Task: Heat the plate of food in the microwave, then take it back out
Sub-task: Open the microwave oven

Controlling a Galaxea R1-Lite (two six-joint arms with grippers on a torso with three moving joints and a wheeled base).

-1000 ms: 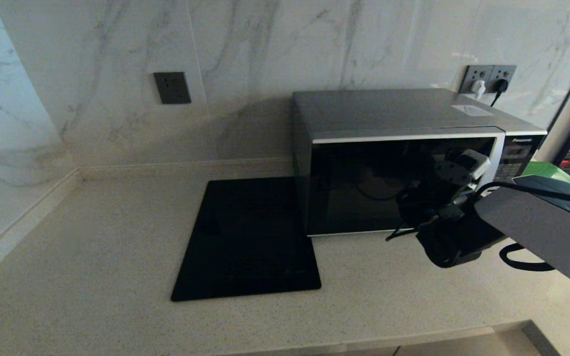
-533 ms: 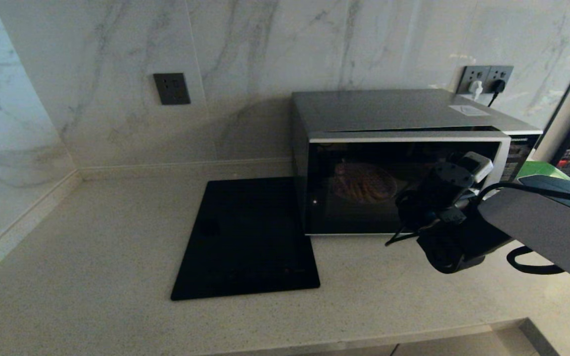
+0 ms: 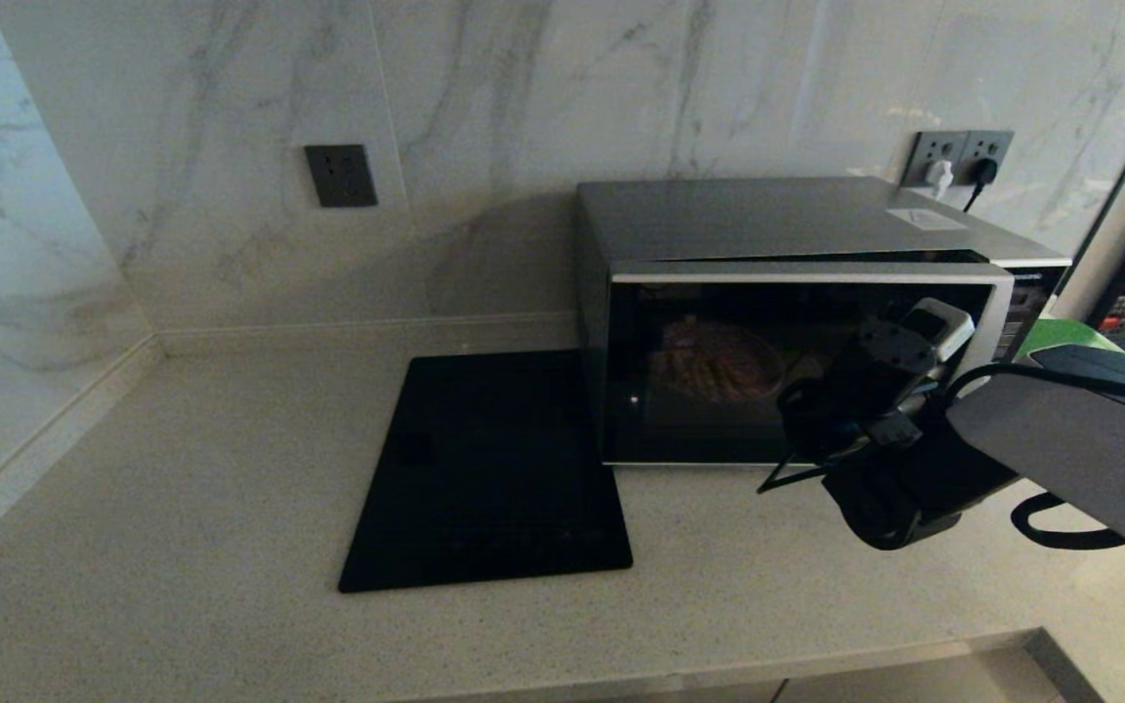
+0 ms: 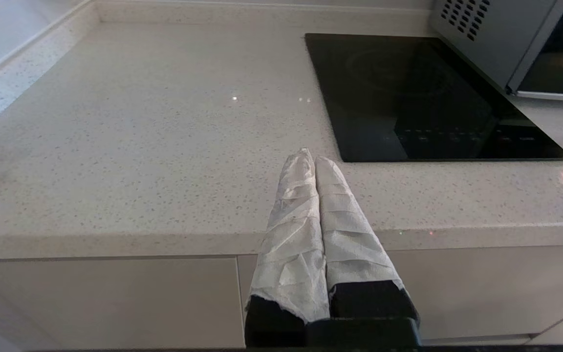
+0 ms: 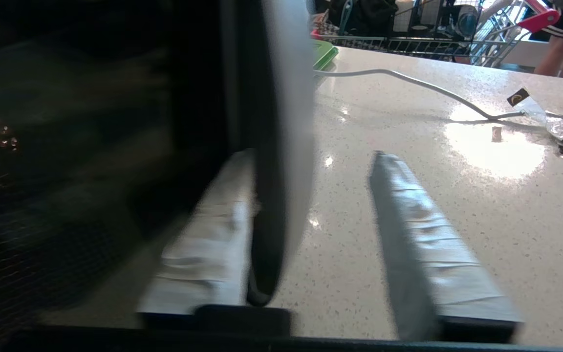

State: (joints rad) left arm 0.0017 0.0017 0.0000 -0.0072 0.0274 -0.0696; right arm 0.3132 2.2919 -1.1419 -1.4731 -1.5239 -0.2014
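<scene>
The silver-grey microwave [image 3: 777, 225] stands at the back right of the counter, its dark glass door [image 3: 709, 430] ajar by a narrow gap along the top. The inside is lit, and the plate of food [image 3: 716, 359] shows through the glass as a round dish with golden sticks. My right gripper [image 3: 914, 337] is at the door's right edge. In the right wrist view it [image 5: 311, 159] is open, with the curved silver handle [image 5: 286, 122] between its fingers and one finger [image 5: 213, 234] tucked behind the handle. My left gripper [image 4: 311, 156] hangs shut and empty in front of the counter edge.
A flat black glass cooktop [image 3: 489, 469] lies left of the microwave. A green tray [image 3: 1061, 337] sits to the microwave's right, with a white cable [image 5: 408, 80] and small packets [image 5: 562, 129] on the counter there. Wall sockets [image 3: 958, 156] with plugs are behind the microwave.
The microwave door went from shut to slightly ajar, the inside lit up and the plate became visible. My right gripper drew back a little with the handle.
</scene>
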